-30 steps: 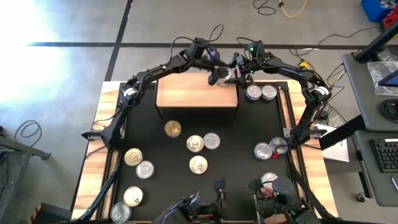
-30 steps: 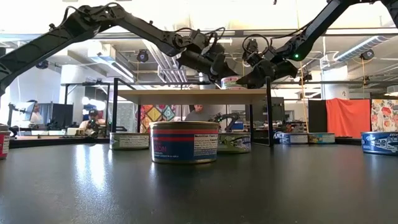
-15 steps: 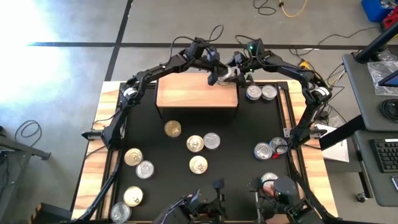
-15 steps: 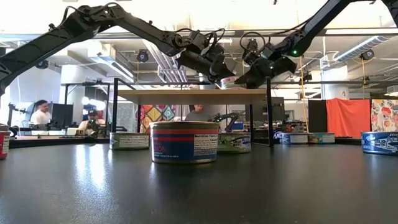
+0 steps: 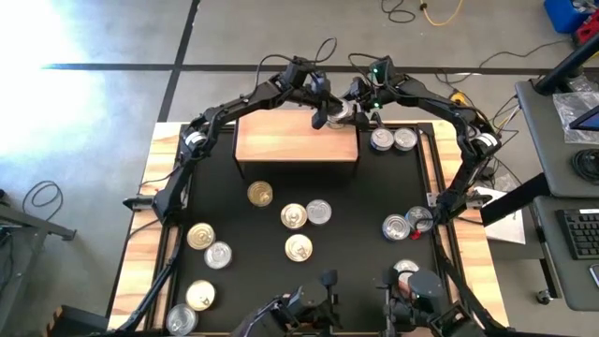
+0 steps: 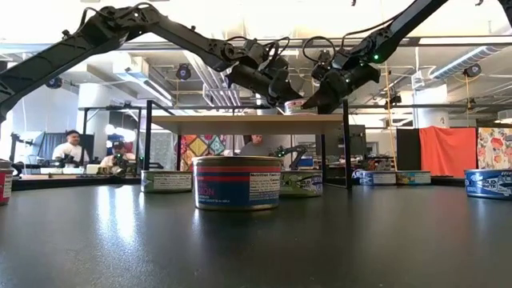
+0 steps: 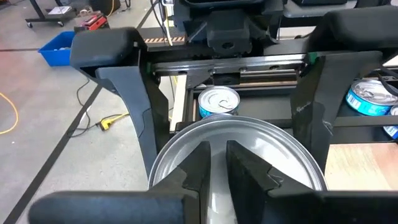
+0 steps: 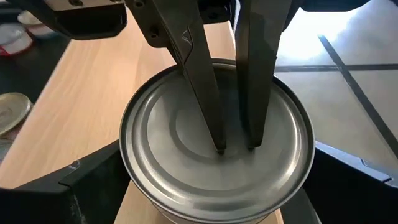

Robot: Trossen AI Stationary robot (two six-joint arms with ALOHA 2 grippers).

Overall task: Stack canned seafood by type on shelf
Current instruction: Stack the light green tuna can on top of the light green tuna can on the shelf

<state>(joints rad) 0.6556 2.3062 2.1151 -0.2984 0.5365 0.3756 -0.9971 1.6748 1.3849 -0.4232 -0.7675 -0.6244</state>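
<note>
One silver-lidded can stands on its base at the far right corner of the light-wood shelf. My left gripper reaches in from the shelf's far left, shut, with its fingertips on the can's lid. My right gripper comes from the far right and is open wide. Its fingers stand on either side of the can, clear of its wall. In the low view the can shows between the two grippers on the shelf top. My left gripper has its shut fingertips on the middle of the can's lid. The fingers slant down from the shelf's far left. The can stands upright on the shelf board.
Two silver cans stand on the black table right of the shelf. Gold and silver cans lie scattered mid-table, more at the near left and the right. People sit in the room behind.
My right gripper has risen a little at the shelf's right end and tipped its wrist. The can stays where it was on the shelf under my left gripper.
</note>
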